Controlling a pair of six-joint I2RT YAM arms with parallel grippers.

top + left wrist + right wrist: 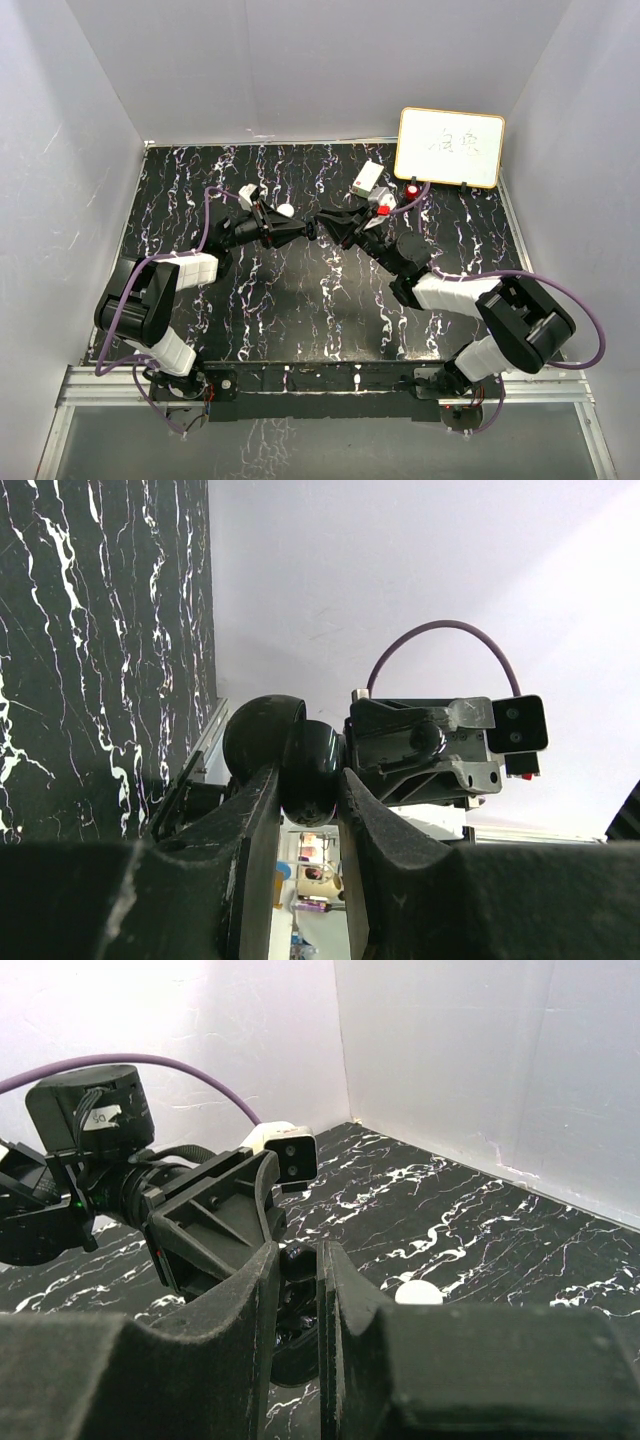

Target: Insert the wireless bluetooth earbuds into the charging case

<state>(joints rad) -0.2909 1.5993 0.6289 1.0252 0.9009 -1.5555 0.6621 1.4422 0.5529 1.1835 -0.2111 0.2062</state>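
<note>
Nearest to us, both arm bases sit bolted at the near edge of the black marbled table [300,310], and each arm reaches in toward the middle. There we find the left gripper [305,231] and the right gripper [326,222] nose to nose, tips all but touching above the table's centre.

On the left wrist view we get the clear look: the left fingers [262,810] are squeezed in on a glossy black charging case [310,768], a rounded shape held between them, with a second black dome just to its left. The right arm's wrist fills the view straight beyond it.

Over on the right side, the fingers [262,1290] are pinched almost together with only a sliver between. Something dark sits in that slot, but we cannot tell whether it is an earbud or just the case beyond.

Just past the grippers, a small white rounded piece [285,210] lies on the table; whether it is an earbud we cannot tell.

Farthest back, a whiteboard [450,147] stands in the far right corner.
</note>
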